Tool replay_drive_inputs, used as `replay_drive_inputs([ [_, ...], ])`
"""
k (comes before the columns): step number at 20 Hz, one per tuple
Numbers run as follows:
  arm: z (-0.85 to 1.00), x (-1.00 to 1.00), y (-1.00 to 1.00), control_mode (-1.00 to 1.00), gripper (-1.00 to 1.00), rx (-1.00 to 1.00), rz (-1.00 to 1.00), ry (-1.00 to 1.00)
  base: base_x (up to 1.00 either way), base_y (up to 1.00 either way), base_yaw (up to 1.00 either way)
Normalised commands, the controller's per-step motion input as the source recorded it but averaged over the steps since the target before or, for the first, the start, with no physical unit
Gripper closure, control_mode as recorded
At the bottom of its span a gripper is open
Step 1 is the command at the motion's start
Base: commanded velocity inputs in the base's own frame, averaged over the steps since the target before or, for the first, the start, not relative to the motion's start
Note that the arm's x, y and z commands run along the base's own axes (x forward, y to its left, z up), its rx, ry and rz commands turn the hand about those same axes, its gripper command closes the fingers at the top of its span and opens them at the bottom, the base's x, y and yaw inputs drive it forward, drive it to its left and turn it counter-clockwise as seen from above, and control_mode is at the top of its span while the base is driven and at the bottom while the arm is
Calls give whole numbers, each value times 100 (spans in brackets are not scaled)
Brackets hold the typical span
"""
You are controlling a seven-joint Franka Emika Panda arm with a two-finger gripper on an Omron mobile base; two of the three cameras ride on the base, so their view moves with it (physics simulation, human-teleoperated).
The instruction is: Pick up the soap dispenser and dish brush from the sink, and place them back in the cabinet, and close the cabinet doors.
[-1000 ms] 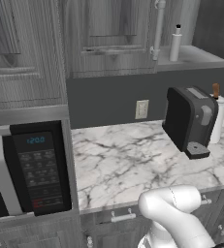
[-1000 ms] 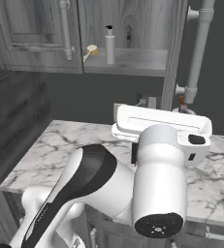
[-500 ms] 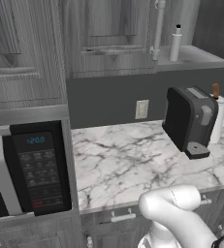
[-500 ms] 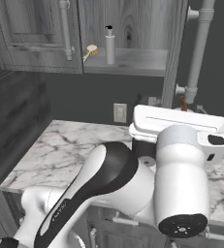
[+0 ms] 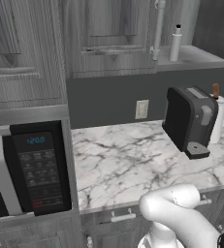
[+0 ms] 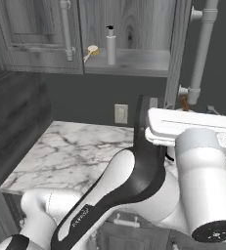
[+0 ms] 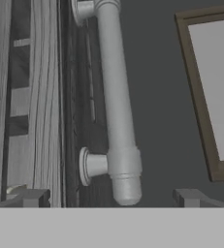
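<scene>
- My end effector is spread wide, pinching nothing, close before one white bar handle.
- Right base view adds one dish brush beside one soap dispenser on the cabinet shelf above the counter.

We see a black microwave at the left end of the marble counter, with a dark coffee machine toward the right. A white cylinder with a brown top stands just beside it, and a wall outlet sits on the dark backsplash.
</scene>
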Motion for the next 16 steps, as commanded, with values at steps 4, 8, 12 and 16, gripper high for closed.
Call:
replay_drive_inputs([
  [4, -8, 15, -3, -100, -100, 0, 13, -1, 0, 0, 0],
  [8, -7, 23, 0, -100, -100, 0, 13, -1, 0, 0, 0],
  [12, -8, 27, 9, -100, -100, 0, 14, -5, 0, 0, 0],
  [16, -15, 35, 27, -100, -100, 0, 16, -4, 0, 0, 0],
])
